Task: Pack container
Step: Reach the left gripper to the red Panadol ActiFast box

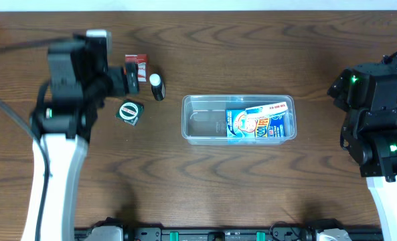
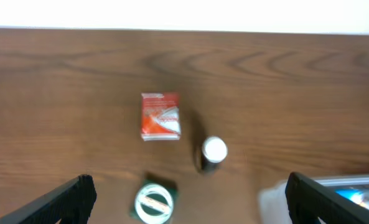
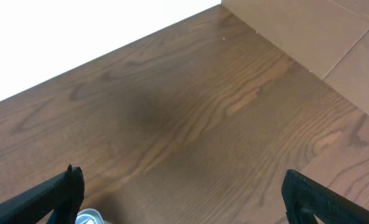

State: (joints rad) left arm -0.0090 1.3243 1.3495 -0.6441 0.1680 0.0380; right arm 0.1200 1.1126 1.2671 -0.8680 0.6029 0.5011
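The container (image 1: 198, 120), a clear shallow tub, sits at the table's middle with a blue printed packet (image 1: 258, 122) in its right half. To its left lie a red box (image 1: 136, 65), a small black bottle with a white cap (image 1: 157, 86) and a green square pack with a white ring (image 1: 130, 111). My left gripper (image 1: 126, 82) hovers open and empty over these. In the left wrist view the green pack (image 2: 154, 202) lies between the open fingers (image 2: 190, 208), with the red box (image 2: 160, 116) and the bottle (image 2: 213, 152) beyond. My right gripper (image 1: 349, 94) is open and empty, right of the container.
The container's corner (image 2: 277, 199) shows at the lower right of the left wrist view. The right wrist view (image 3: 184, 205) shows bare wood, the table's far edge, a tan board (image 3: 333, 37) at the upper right, and a clear rim (image 3: 88, 216) at the bottom left.
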